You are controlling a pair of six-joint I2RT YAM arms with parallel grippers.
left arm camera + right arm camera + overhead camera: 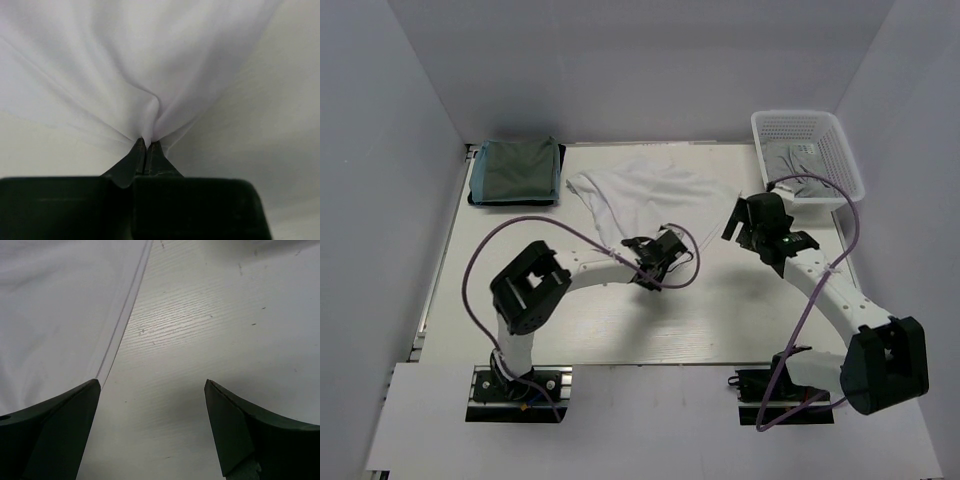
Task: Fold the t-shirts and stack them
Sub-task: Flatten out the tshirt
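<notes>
A white t-shirt (645,195) lies rumpled at the back middle of the table. My left gripper (642,246) is shut on its near edge; in the left wrist view the white cloth (150,75) bunches into the closed fingertips (148,145). My right gripper (738,220) is open and empty just right of the shirt; in the right wrist view the shirt's hemmed edge (55,315) lies at the left, beside the left finger (60,425). A folded green-grey t-shirt (518,170) lies at the back left.
A white plastic basket (807,155) with grey clothing inside stands at the back right. The white wooden table (720,310) has bare room in front of the shirt. White walls enclose the left, back and right sides.
</notes>
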